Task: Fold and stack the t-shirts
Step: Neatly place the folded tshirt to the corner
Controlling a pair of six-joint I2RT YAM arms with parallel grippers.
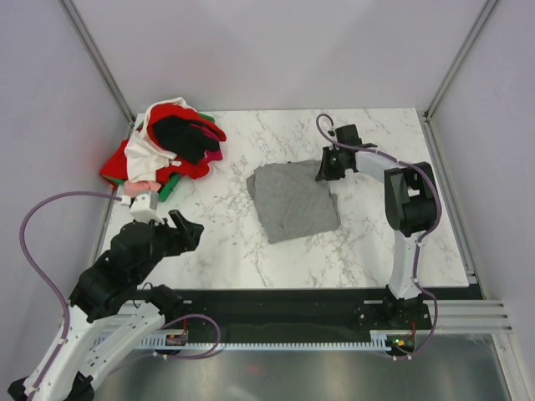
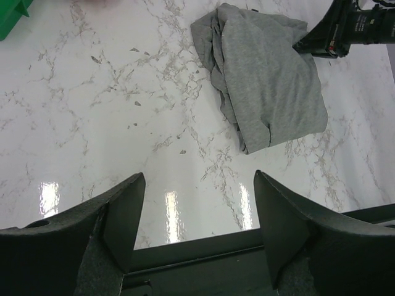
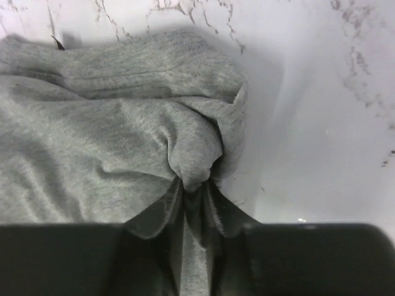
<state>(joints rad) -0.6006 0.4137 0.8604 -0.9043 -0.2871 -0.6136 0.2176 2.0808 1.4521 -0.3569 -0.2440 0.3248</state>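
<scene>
The heather-grey t-shirt [image 1: 294, 200] lies folded in a rough square on the middle of the marble table [image 1: 368, 242]. It also shows in the left wrist view [image 2: 268, 80] and in the right wrist view [image 3: 105, 123]. My right gripper [image 1: 326, 173] is at the shirt's far right corner, shut on a bunched fold of the grey cloth [image 3: 194, 185]. My left gripper [image 1: 185, 230] is open and empty over the table's near left part [image 2: 196, 185], apart from the shirt. A pile of red, white, black and pink t-shirts [image 1: 167, 150] sits in a green bin at the far left.
The table's black front rail [image 1: 292, 296] runs along the near edge. A corner of the green bin shows at the upper left of the left wrist view. Grey enclosure walls stand round the table.
</scene>
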